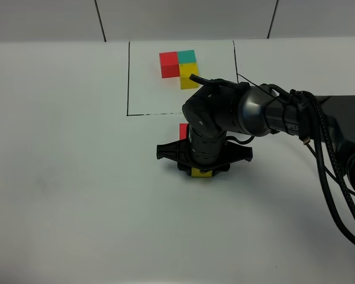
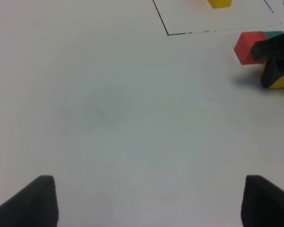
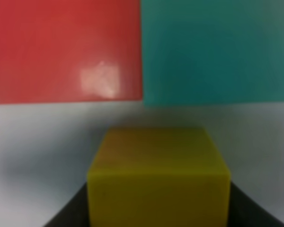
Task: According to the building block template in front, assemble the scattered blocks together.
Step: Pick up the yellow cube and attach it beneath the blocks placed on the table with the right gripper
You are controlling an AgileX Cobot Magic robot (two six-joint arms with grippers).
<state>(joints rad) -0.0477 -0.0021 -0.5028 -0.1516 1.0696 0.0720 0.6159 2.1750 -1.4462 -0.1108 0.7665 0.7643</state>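
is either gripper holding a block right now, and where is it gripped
The right gripper is shut on the yellow cube, gripped by two opposite side faces, near the red cube and teal cube. The left gripper is open, holding nothing.

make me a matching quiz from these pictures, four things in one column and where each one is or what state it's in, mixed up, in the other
Things:
1. small yellow matte cube
2. small red matte cube
3. framed L-shaped cluster of red, teal and yellow cubes
4. left gripper

Places or states:
A. inside the thin black drawn rectangle
B. open over bare white table
C. held in the shut right gripper
D. resting beside the small teal matte cube, just outside the rectangle

Pairs: 1-C, 2-D, 3-A, 4-B
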